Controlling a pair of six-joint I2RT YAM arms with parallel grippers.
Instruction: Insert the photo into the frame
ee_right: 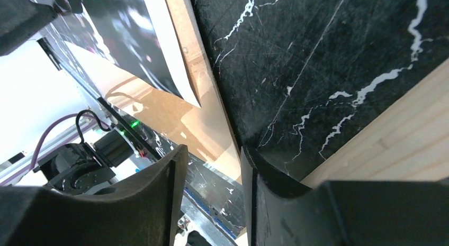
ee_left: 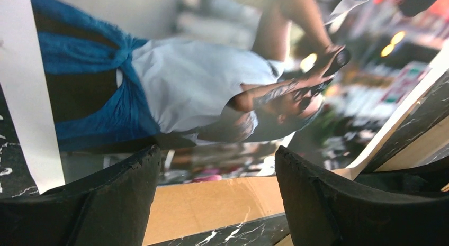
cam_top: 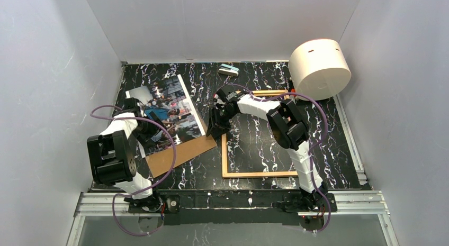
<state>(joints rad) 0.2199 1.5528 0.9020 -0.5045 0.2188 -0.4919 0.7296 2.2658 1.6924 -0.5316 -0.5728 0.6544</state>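
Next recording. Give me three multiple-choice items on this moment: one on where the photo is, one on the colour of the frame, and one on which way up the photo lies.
1. Where does the photo lie?
A. On the brown cardboard backing board, left of the frame
B. Inside the frame
C. Propped upright against a wall

2. What colour is the frame's edging?
A. Black
B. Red
C. Light wood

3. Which way up does the photo lie?
A. White back up
B. Picture side up
C. Rolled into a tube

Answers:
1 A: the top view shows the photo overlapping the board, beside the frame and not in it.
2 C: the thin edging is pale tan in the top view.
3 B: the printed figure in blue shows in the left wrist view.
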